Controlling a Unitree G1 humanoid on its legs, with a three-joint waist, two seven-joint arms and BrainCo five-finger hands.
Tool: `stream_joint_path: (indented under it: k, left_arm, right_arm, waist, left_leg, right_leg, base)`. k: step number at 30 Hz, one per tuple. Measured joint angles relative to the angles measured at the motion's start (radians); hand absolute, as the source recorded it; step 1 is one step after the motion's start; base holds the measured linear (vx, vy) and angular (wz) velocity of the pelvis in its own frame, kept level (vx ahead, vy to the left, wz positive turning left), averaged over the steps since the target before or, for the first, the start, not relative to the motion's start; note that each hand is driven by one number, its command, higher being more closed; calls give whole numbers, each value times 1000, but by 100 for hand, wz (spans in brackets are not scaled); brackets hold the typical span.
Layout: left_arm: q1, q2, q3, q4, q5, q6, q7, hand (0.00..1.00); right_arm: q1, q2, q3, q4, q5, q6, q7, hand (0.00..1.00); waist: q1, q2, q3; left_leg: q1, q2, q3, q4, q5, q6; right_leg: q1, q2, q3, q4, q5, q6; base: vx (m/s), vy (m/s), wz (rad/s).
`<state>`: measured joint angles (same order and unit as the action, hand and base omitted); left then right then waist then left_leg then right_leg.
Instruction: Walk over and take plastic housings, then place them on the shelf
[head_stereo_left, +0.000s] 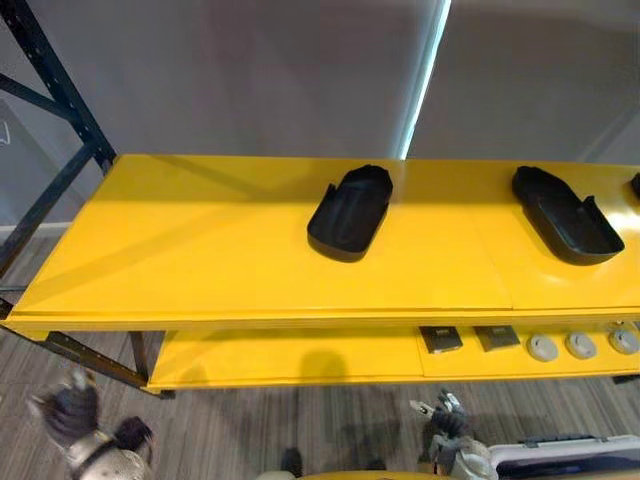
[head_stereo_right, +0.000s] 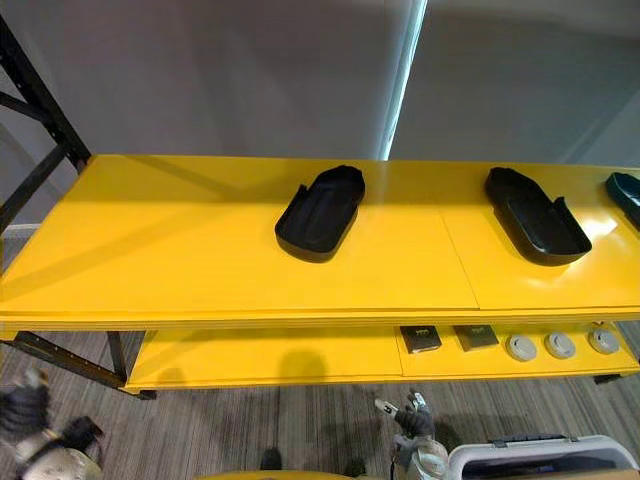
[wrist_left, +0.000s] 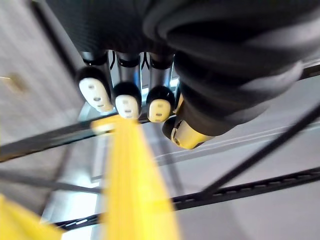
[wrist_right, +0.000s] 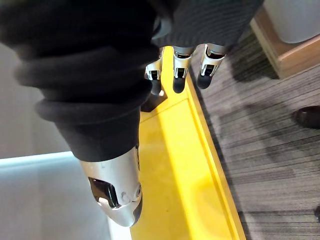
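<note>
Yellow shelf top (head_stereo_left: 200, 260) carried three housings, hollow sides up, none touching another.

First black plastic housing (head_stereo_left: 350, 213), an elongated shoe-shaped shell, lay near the middle. Its long axis ran from near-left to far-right, with the rounded end toward the front edge and the notched end toward the grey wall.

Second black plastic housing (head_stereo_left: 565, 215) lay well apart to the right. Its long axis ran from far-left to near-right, rounded end toward the front edge.

Third dark housing (head_stereo_right: 625, 195) sat at the right border, cut off. The right eye view took in more of it than the left eye view, where it was a sliver.

Lower yellow shelf (head_stereo_left: 280, 360) held two small dark square pieces (head_stereo_left: 440, 339) and a row of pale round discs (head_stereo_left: 580, 345).

Left robot hand (head_stereo_left: 70, 412) hung low at the lower left, over grey carpet floor (head_stereo_left: 300, 430), well apart from every housing. Its wrist view gave the fingers (wrist_left: 127, 100) in a straight row with the thumb apart, nothing held. Past them were dark steel frame bars (wrist_left: 250, 187) and a blurred yellow edge.

Right robot hand (head_stereo_left: 450, 425) sat low at the lower right, beside a white bin (head_stereo_left: 560, 455). Its wrist view showed the fingers (wrist_right: 178, 75) extended and loose, empty, with the shelf's yellow lip and carpet beyond.
</note>
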<state>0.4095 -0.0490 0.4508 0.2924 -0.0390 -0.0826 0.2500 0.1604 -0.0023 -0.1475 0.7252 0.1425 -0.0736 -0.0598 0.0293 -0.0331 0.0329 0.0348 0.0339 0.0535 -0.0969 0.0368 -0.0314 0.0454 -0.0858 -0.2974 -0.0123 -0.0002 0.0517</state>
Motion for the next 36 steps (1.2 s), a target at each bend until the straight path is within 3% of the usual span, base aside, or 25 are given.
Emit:
stream_joint_path:
  k: [2, 6, 14, 25, 29, 32, 36]
  left_arm:
    - [-21, -6, -60, 161, -3, 11, -35, 0]
    - [-60, -18, -117, 272, 3, 12, -54, 0]
    - [-129, 9, -245, 345, 76, 8, -48, 0]
    - [-194, 77, -331, 342, 134, 4, -46, 0]
    - [-215, 74, -339, 280, 133, -2, -37, 0]
    - [-218, 62, -351, 250, 131, -3, -26, 0]
    - [-217, 55, -381, 212, 131, -4, -26, 0]
  right_arm:
    - [8, 3, -1, 1, 2, 6, 0, 0]
    - [23, 7, -9, 7, 4, 6, -2, 0]
    - [19, 7, -48, 69, 4, 4, -28, 0]
    - [-29, -6, -52, 83, -36, -6, -49, 0]
    - [-54, -8, -51, 37, -36, -14, -61, 0]
    - [-47, -8, -51, -5, -36, -17, -72, 0]
    - [-39, -6, -40, -51, -37, -19, -72, 0]
  waist:
    - [-1, -2, -9]
    - [-13, 2, -12]
    - [-14, 30, -14]
    - [-19, 17, 7]
    - [-16, 8, 47]
    - [-18, 11, 50]
    - [-18, 10, 52]
  left_leg:
    - [5, 0, 4, -3, -7, -1]
    - [8, 0, 6, -6, -10, -3]
    - [5, 2, 12, -6, -14, -7]
    - [7, 11, 37, 11, -24, -16]
    - [-105, 17, 4, 220, -115, -15]
    - [-119, 20, -19, 256, -141, -19]
    - [-159, 31, 42, 343, -192, -11]
  right_leg:
    - [0, -1, 0, 7, -8, 3]
    - [-1, -1, 1, 14, -22, 4]
    - [-6, 4, 18, 8, -23, 4]
    - [-15, 17, 51, -6, -21, 1]
    - [-60, 19, 64, 46, -28, -9]
    - [-87, 20, 88, 71, -30, -7]
    - [-152, 14, 161, 133, -38, 5]
  base:
    - [4, 5, -4]
    - [0, 0, 0]
    - [31, -3, -2]
    - [43, -7, -9]
    - [-65, -6, -10]
    - [-74, 3, -21]
    - [-108, 53, -43]
